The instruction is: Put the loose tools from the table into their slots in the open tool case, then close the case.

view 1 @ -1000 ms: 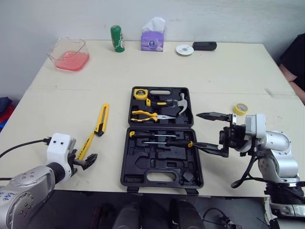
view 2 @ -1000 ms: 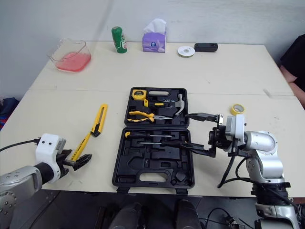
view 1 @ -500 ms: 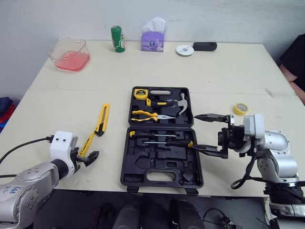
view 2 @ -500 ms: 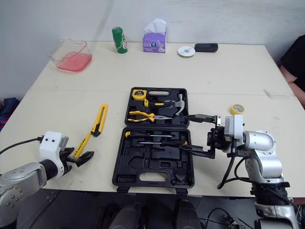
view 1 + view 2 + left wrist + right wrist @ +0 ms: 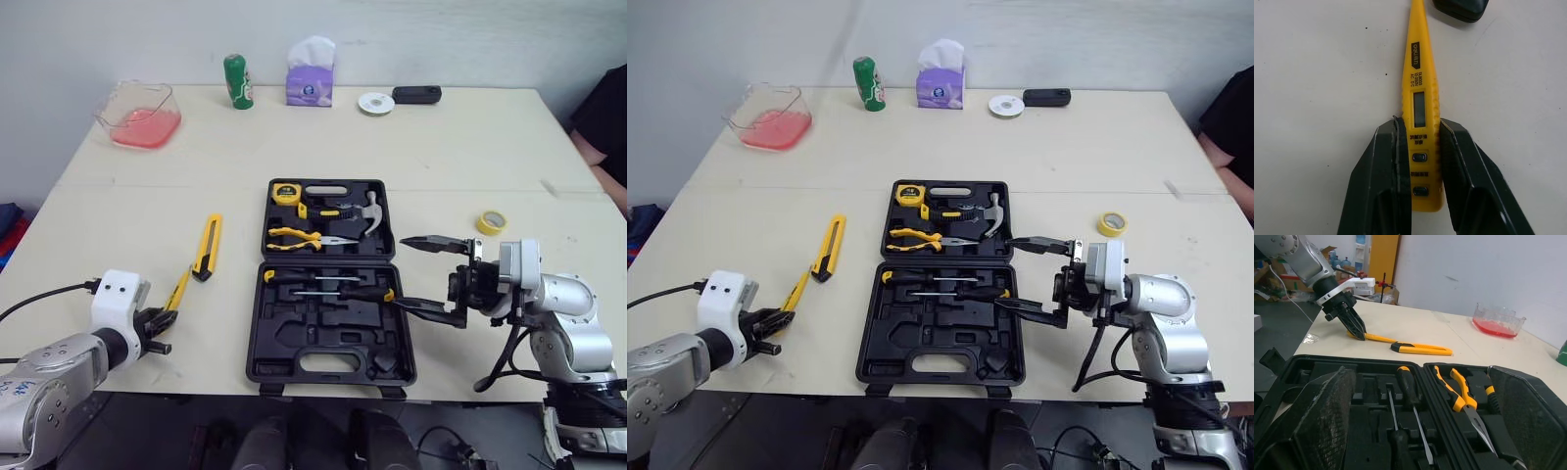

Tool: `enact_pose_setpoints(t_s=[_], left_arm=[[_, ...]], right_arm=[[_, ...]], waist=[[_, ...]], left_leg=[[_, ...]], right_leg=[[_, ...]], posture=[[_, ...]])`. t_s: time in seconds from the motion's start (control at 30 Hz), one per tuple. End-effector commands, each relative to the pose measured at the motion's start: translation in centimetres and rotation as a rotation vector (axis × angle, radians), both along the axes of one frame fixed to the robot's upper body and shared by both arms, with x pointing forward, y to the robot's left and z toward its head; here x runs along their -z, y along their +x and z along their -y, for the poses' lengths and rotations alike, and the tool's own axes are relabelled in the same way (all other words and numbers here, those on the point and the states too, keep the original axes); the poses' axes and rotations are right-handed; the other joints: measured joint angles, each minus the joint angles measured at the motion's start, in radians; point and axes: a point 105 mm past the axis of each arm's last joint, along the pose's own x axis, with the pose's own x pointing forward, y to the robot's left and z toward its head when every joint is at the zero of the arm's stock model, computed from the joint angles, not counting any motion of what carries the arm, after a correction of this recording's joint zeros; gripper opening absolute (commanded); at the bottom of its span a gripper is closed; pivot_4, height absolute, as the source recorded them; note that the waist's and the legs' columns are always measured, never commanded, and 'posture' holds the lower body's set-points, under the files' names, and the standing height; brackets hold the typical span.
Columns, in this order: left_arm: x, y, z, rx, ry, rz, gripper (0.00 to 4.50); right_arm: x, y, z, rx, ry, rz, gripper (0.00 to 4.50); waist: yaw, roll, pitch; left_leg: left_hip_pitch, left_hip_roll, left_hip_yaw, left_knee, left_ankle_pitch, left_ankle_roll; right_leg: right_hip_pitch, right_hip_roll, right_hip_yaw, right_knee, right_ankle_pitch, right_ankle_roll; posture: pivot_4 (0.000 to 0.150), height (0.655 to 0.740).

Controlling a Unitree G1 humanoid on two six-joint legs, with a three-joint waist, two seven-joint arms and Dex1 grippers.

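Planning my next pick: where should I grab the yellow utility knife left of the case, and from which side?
Take the utility knife mid-body across its narrow width, from above, with a finger on each long edge: it lies flat, long and thin, pointing roughly away from the robot. The left gripper is nearer, but is shut on the tester pen.

Tool case: black plastic tool case point(image 5: 294, 333), open flat at the middle of the table's front edge; some slots in its front half are bare.
Utility knife: yellow-and-black utility knife point(image 5: 208, 247), lying flat, left of the case.
Tester: yellow plastic tester pen point(image 5: 1419, 93), flat near the front-left corner, clamped in the left gripper point(image 5: 1420, 125).
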Motion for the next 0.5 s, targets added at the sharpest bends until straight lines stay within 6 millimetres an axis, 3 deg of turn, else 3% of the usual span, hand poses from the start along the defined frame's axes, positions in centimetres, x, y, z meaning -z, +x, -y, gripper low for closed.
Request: enact_pose_setpoints(t_s=[0.03,0.3,0.5], left_arm=[[1.0,-0.8,-0.7,-0.019,-0.018,-0.039,0.51],[-5.1,0.9,0.5,0.194,0.011,0.305,0.51],[-9.3,0.1,4.8,0.689,0.018,0.509,0.51]], right_arm=[[-0.7,-0.3,0.6,0.013,-0.011,0.050,4.50],[-0.6,-0.1,2.2,0.058,-0.070,0.059,4.50],[-1.1,0.1,3.3,0.129,-0.050,0.037,4.50]], waist=[[-0.002,0.000,0.000],[0.002,-0.002,0.001],[0.002,-0.002,0.001]], left_leg=[[0.000,0.000,0.000,0.000,0.000,0.000],[-0.001,0.000,0.000,0.000,0.000,0.000],[-0.002,0.000,0.000,0.000,0.000,0.000]], right_leg=[[0.000,0.000,0.000,0.000,0.000,0.000],[-0.001,-0.001,-0.001,-0.001,0.000,0.000],[-0.001,-0.001,-0.001,-0.002,0.000,0.000]], posture=[[0.150,0.7400],[0.150,0.7400],[0.150,0.7400]])
